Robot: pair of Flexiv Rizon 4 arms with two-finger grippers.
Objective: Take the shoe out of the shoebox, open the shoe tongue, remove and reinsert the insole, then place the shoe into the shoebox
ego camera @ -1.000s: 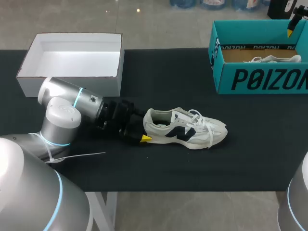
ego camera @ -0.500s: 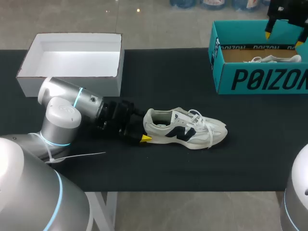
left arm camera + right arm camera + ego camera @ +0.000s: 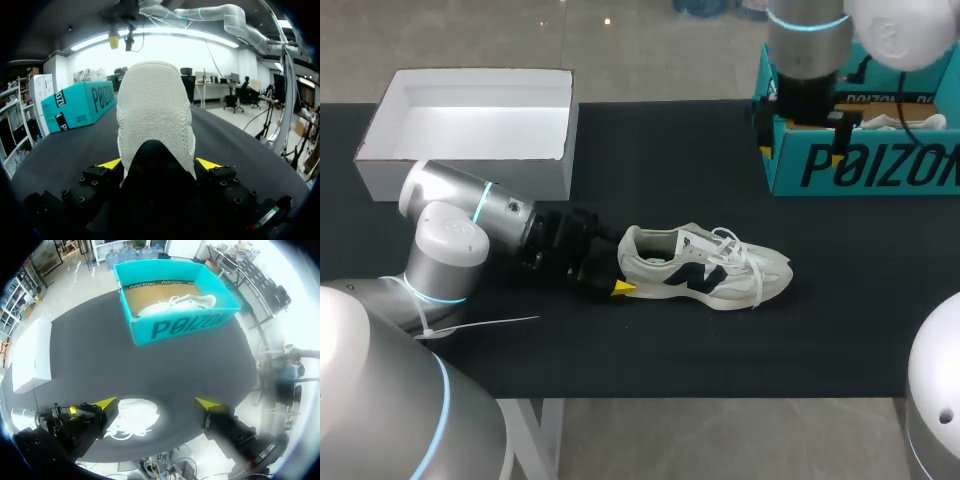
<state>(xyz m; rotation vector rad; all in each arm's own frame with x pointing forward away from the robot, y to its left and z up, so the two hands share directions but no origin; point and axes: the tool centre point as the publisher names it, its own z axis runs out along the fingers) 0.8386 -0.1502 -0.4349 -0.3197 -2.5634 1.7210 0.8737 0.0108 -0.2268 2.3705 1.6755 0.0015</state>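
Shoe (image 3: 705, 268) is out, lying on the counter (image 3: 650, 150), its heel clamped by the left end effector (image 3: 617, 264). The right end effector (image 3: 801, 152) hovers spread apart by the shoebox (image 3: 880, 165) at 1 o'clock. Next, I reckon, it drops to lift the tongue (image 3: 696, 241).

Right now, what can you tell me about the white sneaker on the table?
The sneaker is off-white with a dark side mark, white laces and a suede-looking heel. It stands upright on its sole on the black table, its heel clamped from both sides by the left gripper.
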